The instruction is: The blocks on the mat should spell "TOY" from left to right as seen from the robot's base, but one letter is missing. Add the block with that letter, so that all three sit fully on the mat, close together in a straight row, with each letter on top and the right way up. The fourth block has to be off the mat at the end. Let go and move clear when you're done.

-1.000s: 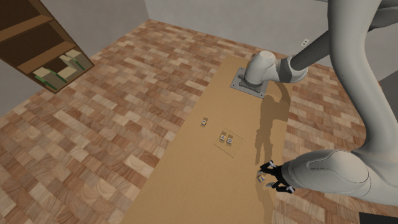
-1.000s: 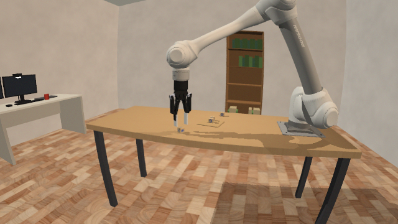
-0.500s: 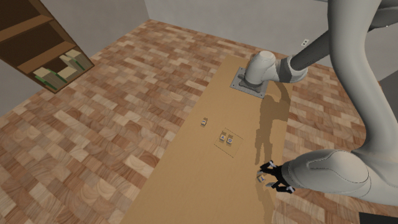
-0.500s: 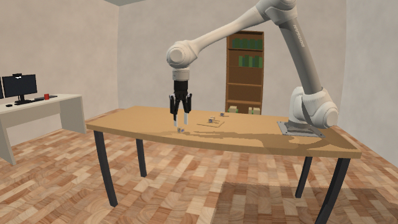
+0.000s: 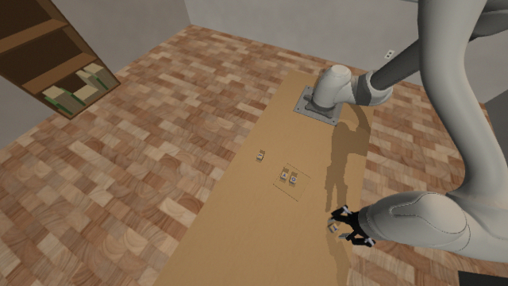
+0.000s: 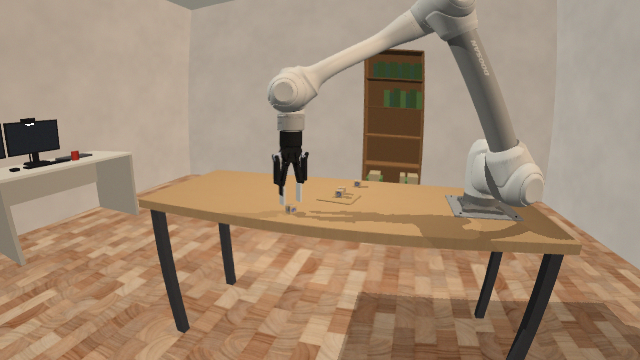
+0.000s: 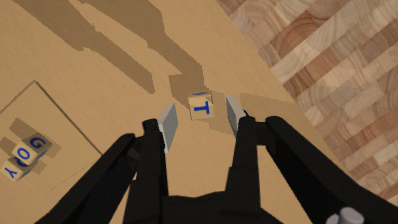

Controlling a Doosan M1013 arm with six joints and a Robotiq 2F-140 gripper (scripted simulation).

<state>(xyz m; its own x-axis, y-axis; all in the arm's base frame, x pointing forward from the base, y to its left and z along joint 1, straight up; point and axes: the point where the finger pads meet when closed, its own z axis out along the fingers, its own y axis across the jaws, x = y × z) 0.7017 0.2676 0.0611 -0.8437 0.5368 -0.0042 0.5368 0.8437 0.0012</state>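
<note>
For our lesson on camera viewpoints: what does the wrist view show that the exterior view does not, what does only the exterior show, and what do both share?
Only the wrist view makes the letters readable: T on the T block, and O and Y on the O block and Y block on the mat.

Only the exterior view shows the bookshelf, desk with monitor, and the arm's base plate.

Both show the open claw straddling the T block above the table.

1. Mat (image 5: pixel 302 187) on table (image 5: pixel 254 238), in front of arm base (image 5: pixel 302 109).
2. O block (image 5: pixel 293 179) and Y block (image 5: pixel 284 175) side by side on mat.
3. 4th block (image 5: pixel 260 156) off mat, nearby.
4. T block (image 7: pixel 201 106) near table edge, well apart from mat, between fingers of the open gripper (image 7: pixel 200 120), untouched.
</note>
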